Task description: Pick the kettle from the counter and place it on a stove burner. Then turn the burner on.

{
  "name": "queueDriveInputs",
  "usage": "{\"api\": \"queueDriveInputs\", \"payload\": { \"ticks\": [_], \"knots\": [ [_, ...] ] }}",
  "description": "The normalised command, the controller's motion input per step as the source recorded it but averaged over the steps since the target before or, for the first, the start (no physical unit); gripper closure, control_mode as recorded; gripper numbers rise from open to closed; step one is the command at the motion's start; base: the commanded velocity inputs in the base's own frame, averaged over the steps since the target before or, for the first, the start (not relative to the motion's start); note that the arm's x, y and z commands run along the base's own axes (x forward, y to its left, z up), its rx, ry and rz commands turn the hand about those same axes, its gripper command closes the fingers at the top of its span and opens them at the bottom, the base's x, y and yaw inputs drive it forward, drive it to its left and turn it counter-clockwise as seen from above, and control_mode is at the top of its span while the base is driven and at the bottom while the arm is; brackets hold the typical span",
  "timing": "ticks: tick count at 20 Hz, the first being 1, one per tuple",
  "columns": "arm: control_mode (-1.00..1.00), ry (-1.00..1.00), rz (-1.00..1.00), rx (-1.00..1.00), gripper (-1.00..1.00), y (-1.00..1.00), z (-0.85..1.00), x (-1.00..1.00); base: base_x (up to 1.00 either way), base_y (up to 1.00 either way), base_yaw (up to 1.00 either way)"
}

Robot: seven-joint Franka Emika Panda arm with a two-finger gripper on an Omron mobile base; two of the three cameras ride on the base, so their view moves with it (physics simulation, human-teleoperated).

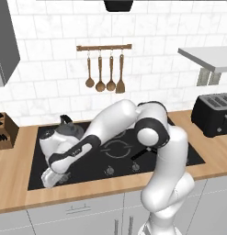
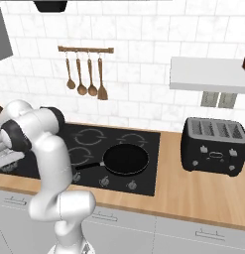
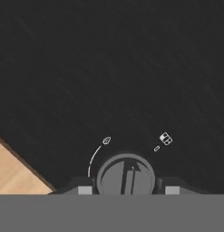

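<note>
Four wooden utensils (image 1: 104, 73) hang from a rail on the white tiled wall above a black glass cooktop (image 1: 188, 153) set into the tan wooden counter (image 1: 9, 174). A black toaster (image 2: 213, 147) stands on the counter to the right of the cooktop, under a grey shelf (image 2: 208, 74), and a knife block (image 1: 2, 131) sits at the left edge of the left base view. On the glass, a flat black frying pan (image 2: 125, 160) rests near the front right, its handle pointing left.

The kettle (image 1: 69, 129) sits on the cooktop at its rear left, on a burner there, partly hidden behind the arm. White cabinet fronts run below the counter.

The white arm bends sharply at the elbow and reaches down and to the left, its hand low over the front left corner of the glass. The end effector (image 1: 49, 178) points down at a stove knob (image 3: 126, 174), which the hand view shows just between the dark fingertips (image 3: 84, 188), with a printed arc and small flame mark beside it. Whether the fingers actually clamp the knob, I cannot tell. A wedge of counter shows at the lower left of that view.
</note>
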Motion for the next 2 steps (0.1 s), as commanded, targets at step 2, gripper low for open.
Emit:
{"api": "queueDriveInputs", "payload": {
  "ticks": [2],
  "knots": [
    [-1.00,0.00,0.31,0.01,1.00,-0.04,-0.16,0.00,0.00,0.00,0.00]
  ]
}}
